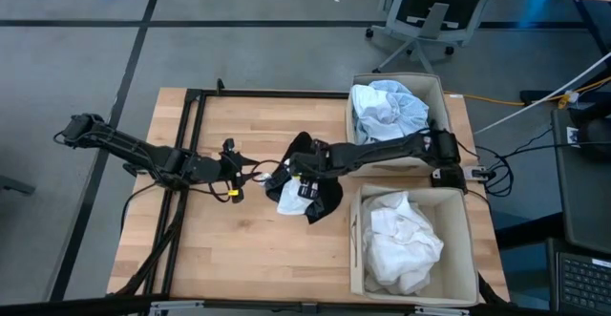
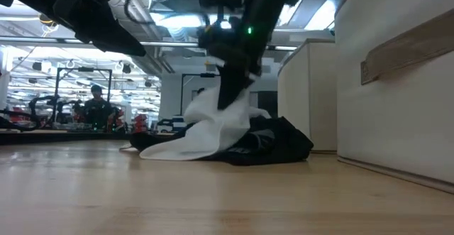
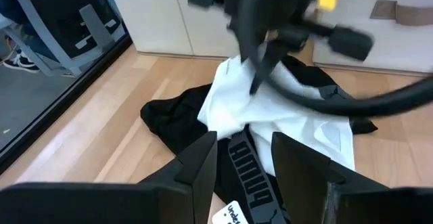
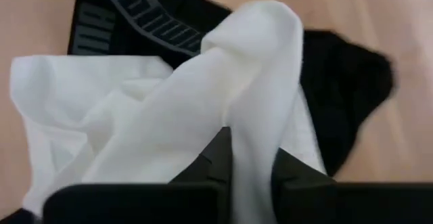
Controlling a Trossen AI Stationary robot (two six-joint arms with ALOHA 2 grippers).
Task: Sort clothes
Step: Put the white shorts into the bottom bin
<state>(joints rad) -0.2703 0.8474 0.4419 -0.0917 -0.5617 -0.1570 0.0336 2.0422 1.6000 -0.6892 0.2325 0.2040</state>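
A white garment (image 1: 289,200) lies partly on a black garment with a grey lettered waistband (image 1: 326,201) at mid-table. My right gripper (image 1: 300,175) stands over them, shut on the white garment (image 4: 135,116). In the low view it (image 2: 230,86) holds the white cloth (image 2: 206,132) up as a peak over the black one (image 2: 277,144). My left gripper (image 1: 250,171) is open and empty just left of the pile. In its wrist view its fingers (image 3: 243,146) point at the black waistband (image 3: 247,173). My right gripper pinches a raised fold of the white garment (image 4: 254,82) between its two fingers, coming from above and pointing down. The fold is bunched; I cannot tell how many layers. The cloth hangs from the fingers, and its lower part (image 2: 170,150) rests on the black garment and the table.
Two beige fabric boxes stand at the table's right: the far one (image 1: 434,85) holds pale blue clothes (image 1: 387,111), the near one (image 1: 463,259) holds white clothes (image 1: 401,240). A black frame (image 1: 191,144) crosses the table's left part. Bare wood shows near the front.
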